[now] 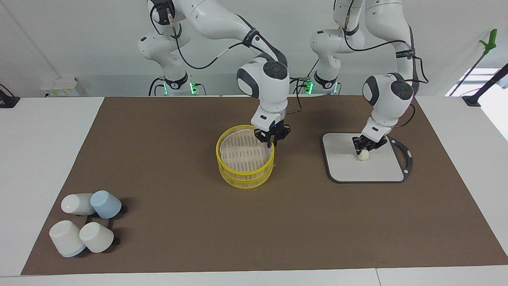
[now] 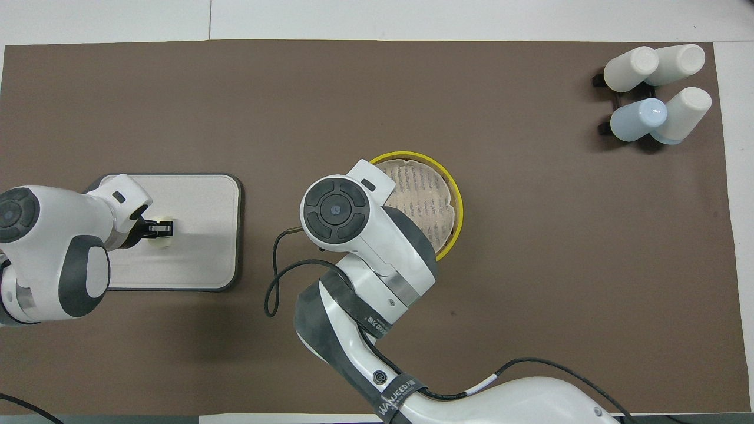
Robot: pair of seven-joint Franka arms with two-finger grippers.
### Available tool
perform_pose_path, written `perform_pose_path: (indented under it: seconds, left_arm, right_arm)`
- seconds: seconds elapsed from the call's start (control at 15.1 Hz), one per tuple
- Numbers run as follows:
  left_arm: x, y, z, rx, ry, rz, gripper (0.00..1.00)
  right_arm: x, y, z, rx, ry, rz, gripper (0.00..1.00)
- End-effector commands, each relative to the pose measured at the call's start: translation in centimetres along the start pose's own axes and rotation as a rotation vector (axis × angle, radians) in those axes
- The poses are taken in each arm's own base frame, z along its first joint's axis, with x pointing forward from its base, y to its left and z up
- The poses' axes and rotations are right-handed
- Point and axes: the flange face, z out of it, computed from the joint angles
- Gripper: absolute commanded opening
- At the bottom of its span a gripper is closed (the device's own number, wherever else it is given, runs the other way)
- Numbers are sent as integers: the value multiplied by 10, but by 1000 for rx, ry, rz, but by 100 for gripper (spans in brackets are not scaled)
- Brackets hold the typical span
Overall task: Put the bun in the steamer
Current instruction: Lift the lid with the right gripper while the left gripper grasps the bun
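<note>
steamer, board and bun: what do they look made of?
Steamer: looks like yellow plastic, slats and rim, with a tan, matt liner inside that could be paper or cloth.
Board: pale matt slab with a dark grey edge and handle loop, probably plastic.
Bun: smooth cream lump at the left gripper, dough-like; real or a replica, cannot tell.

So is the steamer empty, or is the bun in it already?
Empty: the steamer shows only a pale liner. The bun lies on the grey board, at the left gripper.
</note>
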Motion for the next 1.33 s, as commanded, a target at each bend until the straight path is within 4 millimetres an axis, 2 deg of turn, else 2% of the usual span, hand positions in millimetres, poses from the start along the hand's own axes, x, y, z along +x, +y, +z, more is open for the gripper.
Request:
perform_pose_path:
  seconds: [0.0,0.13,0.2,0.27,0.4,0.46,0.53,0.6,0.73,0.86,0.93,0.99,1.06,1.19,1.26]
  left_arm:
    - [28,3,-51,-39,-56,-33,31]
    - [41,7,-92,-69,-80,-60,31]
    - [47,11,-113,-71,-87,-83,31]
    - [54,31,-133,-69,-79,-107,31]
    - [68,84,-151,-56,-63,-213,31]
    - [66,115,-154,-53,-58,-237,31]
    - [62,148,-156,-51,-52,-253,31]
    - [55,188,-159,-53,-40,-270,31]
    - [43,253,-158,-74,-2,-318,31]
    - [25,324,-141,-94,22,-332,31]
    - [22,353,-127,-100,26,-330,31]
    - [17,375,-120,-116,46,-336,31]
    - [10,388,-114,-133,60,-333,31]
    - [-12,422,-90,-138,62,-289,31]
    - [-17,439,-69,-123,51,-279,31]
  right_arm:
    - [-5,7,-7,0,-11,29,0]
    - [7,22,-18,-16,-28,41,0]
    - [19,36,-32,-23,-38,64,0]
    - [30,50,-49,-28,-49,73,0]
    - [41,86,-84,-46,-79,83,0]
    - [42,116,-105,-56,-107,78,0]
    - [44,158,-122,-70,-159,55,0]
    - [44,189,-130,-76,-202,16,0]
    - [46,257,-138,-84,-278,-57,0]
    - [49,328,-138,-55,-328,-104,0]
    - [49,352,-134,-40,-338,-130,0]
    - [47,370,-131,-29,-341,-145,0]
    - [47,374,-129,-24,-339,-160,0]
    - [45,373,-126,-26,-343,-162,0]
    - [44,373,-127,-26,-340,-162,0]
